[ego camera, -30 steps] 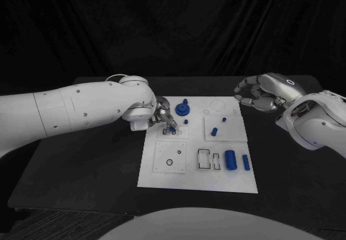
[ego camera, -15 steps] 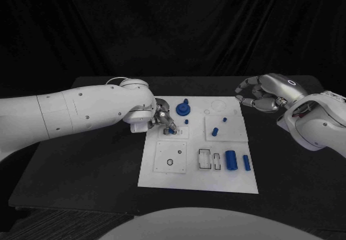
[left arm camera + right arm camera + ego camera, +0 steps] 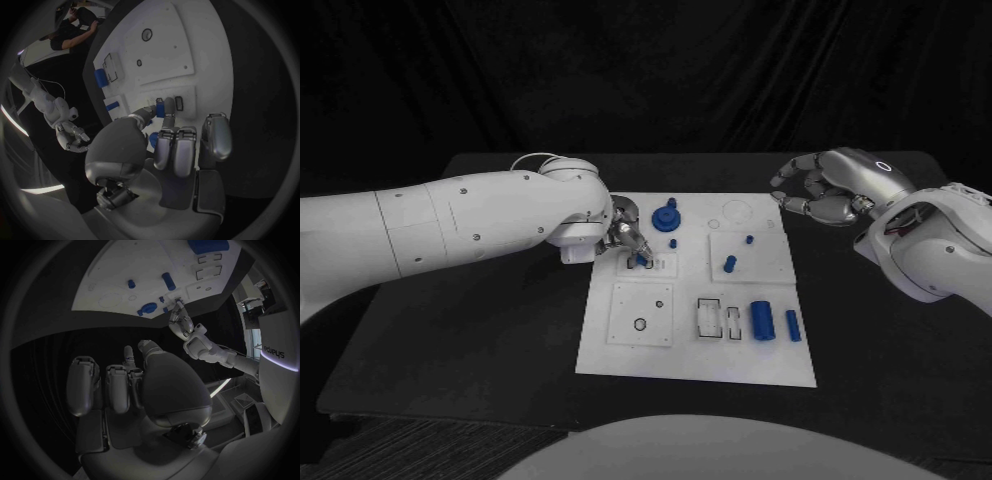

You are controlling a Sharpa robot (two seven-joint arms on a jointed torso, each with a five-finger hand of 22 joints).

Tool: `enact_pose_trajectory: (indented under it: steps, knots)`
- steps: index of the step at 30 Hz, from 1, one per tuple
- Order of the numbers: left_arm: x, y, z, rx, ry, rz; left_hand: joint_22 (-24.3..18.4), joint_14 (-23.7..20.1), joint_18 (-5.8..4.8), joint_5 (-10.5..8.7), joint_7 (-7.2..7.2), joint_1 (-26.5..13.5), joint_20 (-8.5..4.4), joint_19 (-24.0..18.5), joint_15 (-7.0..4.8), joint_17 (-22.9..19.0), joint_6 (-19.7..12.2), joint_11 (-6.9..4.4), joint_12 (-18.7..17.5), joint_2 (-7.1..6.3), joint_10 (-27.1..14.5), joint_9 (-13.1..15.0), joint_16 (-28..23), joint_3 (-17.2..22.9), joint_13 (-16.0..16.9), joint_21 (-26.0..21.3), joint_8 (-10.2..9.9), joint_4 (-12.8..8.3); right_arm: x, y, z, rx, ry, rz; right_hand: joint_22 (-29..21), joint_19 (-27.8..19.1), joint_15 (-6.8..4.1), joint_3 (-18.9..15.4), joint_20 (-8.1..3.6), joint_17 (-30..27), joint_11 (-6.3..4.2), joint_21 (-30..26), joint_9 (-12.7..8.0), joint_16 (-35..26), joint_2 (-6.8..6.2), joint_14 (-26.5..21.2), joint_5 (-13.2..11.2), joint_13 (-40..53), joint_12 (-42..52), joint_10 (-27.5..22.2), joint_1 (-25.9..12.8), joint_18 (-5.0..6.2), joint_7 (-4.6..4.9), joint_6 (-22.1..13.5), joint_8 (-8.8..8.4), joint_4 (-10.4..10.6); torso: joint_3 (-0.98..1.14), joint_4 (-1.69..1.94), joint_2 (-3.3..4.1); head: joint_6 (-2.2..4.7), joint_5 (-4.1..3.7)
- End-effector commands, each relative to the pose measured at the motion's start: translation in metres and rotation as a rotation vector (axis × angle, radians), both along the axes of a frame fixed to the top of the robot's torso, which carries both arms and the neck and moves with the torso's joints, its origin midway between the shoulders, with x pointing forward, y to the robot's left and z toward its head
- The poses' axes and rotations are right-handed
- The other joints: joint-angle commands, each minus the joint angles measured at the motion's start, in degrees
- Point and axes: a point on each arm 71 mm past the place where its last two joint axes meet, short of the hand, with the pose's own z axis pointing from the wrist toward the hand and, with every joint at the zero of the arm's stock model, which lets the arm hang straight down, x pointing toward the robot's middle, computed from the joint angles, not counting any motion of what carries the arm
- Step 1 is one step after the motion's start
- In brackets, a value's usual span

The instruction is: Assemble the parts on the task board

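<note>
A small blue part [image 3: 160, 107] is pinched by the left hand [image 3: 626, 236] over a slot in the board [image 3: 697, 370] and should be lowered straight, while the right hand [image 3: 822, 185] is held curled and empty.

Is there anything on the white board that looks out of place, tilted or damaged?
Nothing stands out. The task board lies flat and looks undamaged, and the blue parts sit on it in order. The left hand pinches a small blue part at a slot; the right hand hovers beside the board.

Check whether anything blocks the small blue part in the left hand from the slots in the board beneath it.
Nothing visible does. The left hand pinches the small blue part right over the slots on the task board.
</note>
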Motion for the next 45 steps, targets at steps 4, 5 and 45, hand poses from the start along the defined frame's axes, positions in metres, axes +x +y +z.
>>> enact_pose_trajectory:
  steps: [4,5,45]
  knots:
    - [-0.002,-0.003,-0.003,-0.006,-0.003,-0.025,1.2,6.0,0.45,0.11,-0.61,-0.1,0.07,0.1,-0.53,15.1,0.9,-0.36,0.2,0.46,5.9,0.0,0.2,0.4,15.1,-0.2,-0.2,0.1,0.000,-0.002,-0.002,-0.004,0.010,-0.018,11.4,1.4,0.44,0.5,0.25,9.0,0.41,-0.1,-0.1,-0.4,0.13,4.7,0.4,15.1,0.2,6.0,0.7,0.51,-0.08,0.4,-0.40,0.0,0.01,-0.01,0.02,-0.01,0.02]
    - [-0.002,-0.004,-0.003,-0.006,-0.001,-0.027,1.2,6.0,0.45,0.11,-0.61,-0.1,0.07,0.1,-0.53,15.1,0.9,-0.36,0.2,0.46,5.9,0.0,0.2,0.4,15.1,-0.2,-0.2,0.1,0.000,-0.002,-0.002,-0.004,0.011,-0.019,11.4,1.4,0.44,0.5,0.25,9.0,0.41,-0.1,-0.1,-0.4,0.13,4.7,0.4,15.1,0.2,6.0,0.7,0.51,-0.08,0.4,-0.40,0.0,0.01,0.00,0.03,-0.01,0.01]
    - [-0.004,-0.013,-0.007,-0.005,0.017,-0.057,1.0,6.0,0.51,0.11,-0.68,-0.3,0.06,-0.1,-0.56,15.1,1.2,-0.41,0.2,0.60,5.9,0.0,0.2,0.6,15.1,-0.4,-0.2,0.2,0.001,-0.002,-0.003,-0.016,0.030,-0.029,11.4,1.2,0.43,1.1,0.23,8.8,0.41,-0.4,-0.2,-0.5,0.20,4.7,0.8,15.1,0.2,6.0,1.5,0.58,-0.04,0.3,-0.47,-0.6,0.02,-0.06,-0.02,-0.01,-0.23]
